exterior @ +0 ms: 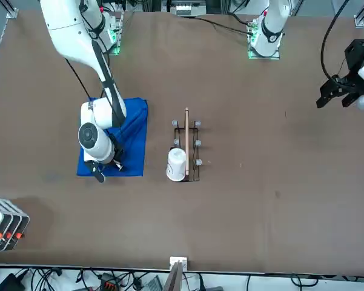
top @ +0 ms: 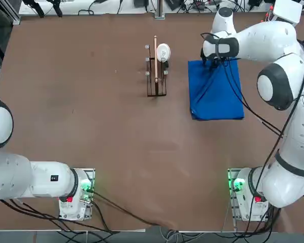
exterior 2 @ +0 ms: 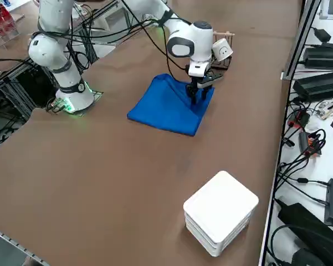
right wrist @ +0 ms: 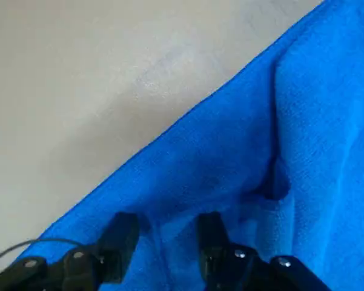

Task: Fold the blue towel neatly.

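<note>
gripper right (right wrist: 163, 233) | fingers apart, over blue towel (top: 216, 91) far edge | bare table (top: 91, 111) leftward

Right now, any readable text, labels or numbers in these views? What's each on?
None legible.
White mug on the wooden rack: a drawn face, no words.
Blue towel: plain, no print showing.
White box: blank.
Right pincer sits on the towel's edge, unmarked.
</note>
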Controlling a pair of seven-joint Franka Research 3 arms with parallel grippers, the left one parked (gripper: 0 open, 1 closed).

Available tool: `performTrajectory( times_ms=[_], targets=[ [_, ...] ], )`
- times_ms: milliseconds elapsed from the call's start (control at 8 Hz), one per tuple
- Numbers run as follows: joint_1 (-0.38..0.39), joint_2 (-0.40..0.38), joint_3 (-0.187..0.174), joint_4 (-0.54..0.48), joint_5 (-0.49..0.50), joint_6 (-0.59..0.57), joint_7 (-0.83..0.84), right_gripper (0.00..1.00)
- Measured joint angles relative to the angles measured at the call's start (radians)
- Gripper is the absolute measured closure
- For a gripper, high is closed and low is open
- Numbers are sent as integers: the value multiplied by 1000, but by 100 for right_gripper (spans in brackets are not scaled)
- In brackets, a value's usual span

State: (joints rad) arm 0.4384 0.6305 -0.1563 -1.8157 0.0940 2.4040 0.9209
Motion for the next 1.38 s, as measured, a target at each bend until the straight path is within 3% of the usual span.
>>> performTrajectory(
  times_ms=[625,875,1375],
  targets=[
    [0,1,2,1,0,3,0,52],
    [0,-1,3,1,1,3,0,63],
    [0,-4,5,2,1,3,0,97]
  ],
)
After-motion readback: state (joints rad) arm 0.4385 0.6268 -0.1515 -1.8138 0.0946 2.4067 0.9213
